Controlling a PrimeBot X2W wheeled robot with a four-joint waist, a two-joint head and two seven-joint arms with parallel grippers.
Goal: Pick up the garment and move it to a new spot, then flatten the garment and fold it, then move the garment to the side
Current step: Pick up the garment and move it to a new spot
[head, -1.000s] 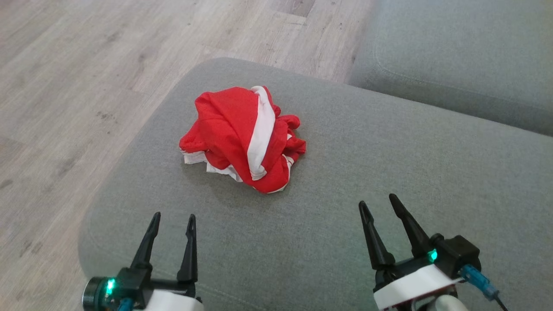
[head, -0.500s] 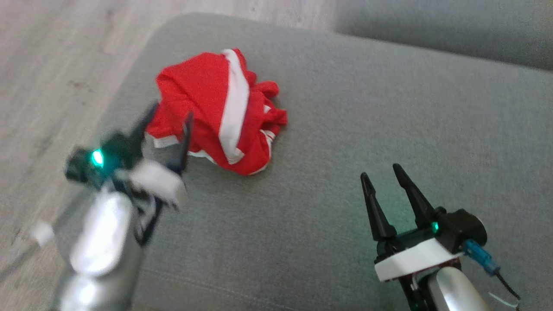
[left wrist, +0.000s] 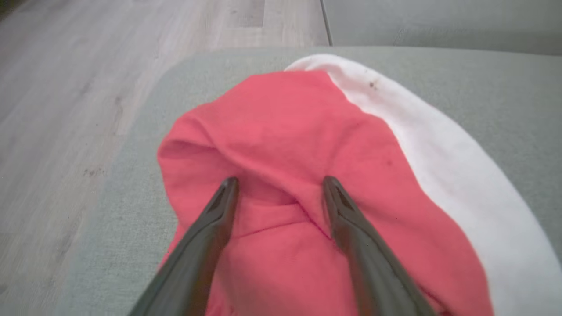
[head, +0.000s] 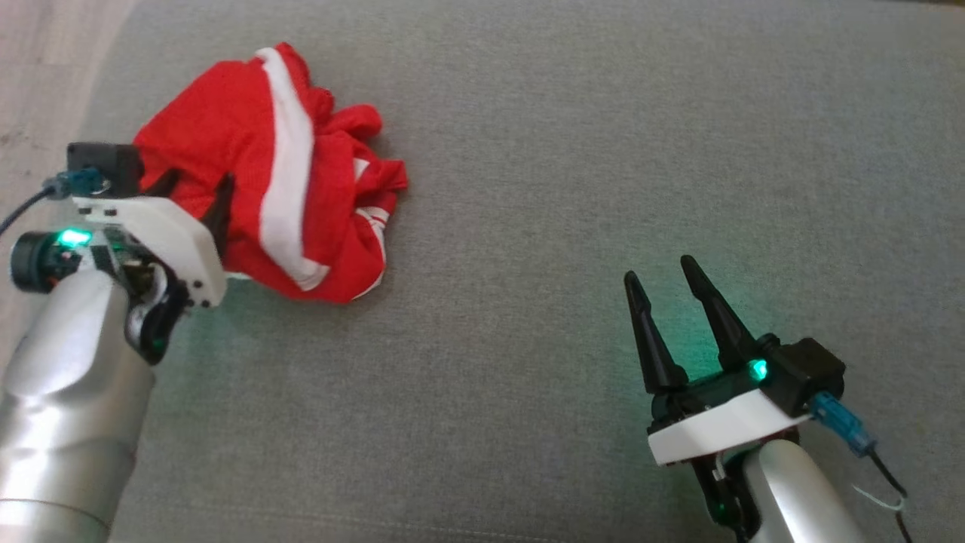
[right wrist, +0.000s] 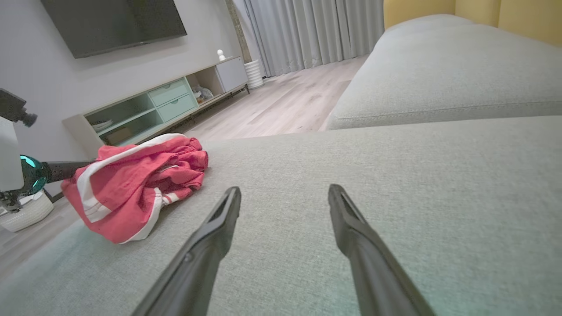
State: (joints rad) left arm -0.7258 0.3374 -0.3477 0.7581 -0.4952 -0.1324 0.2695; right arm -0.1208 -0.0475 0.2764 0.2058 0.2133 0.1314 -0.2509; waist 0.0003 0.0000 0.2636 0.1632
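Observation:
A crumpled red garment point(head: 301, 188) with white stripes lies in a heap on the grey sofa cushion point(head: 565, 188), at the upper left of the head view. My left gripper point(head: 197, 190) is open, its two dark fingers pressed against the heap's near left side. In the left wrist view the garment point(left wrist: 281, 131) bulges between and past the open left gripper point(left wrist: 279, 182). My right gripper point(head: 657, 270) hangs open over bare cushion, well to the right of the heap. From the right wrist the garment point(right wrist: 131, 184) lies at the left, beyond the open right gripper point(right wrist: 283, 191).
Wooden floor point(head: 30, 68) runs along the cushion's left edge. In the right wrist view a second sofa cushion point(right wrist: 439, 79) lies beyond, with a TV cabinet point(right wrist: 158, 105), curtains point(right wrist: 311, 30) and a white basket point(right wrist: 22, 215) on the floor.
The head camera tilted down and shifted. My left arm reached forward from the near edge to the garment's left side. My right gripper stayed roughly where it was, open.

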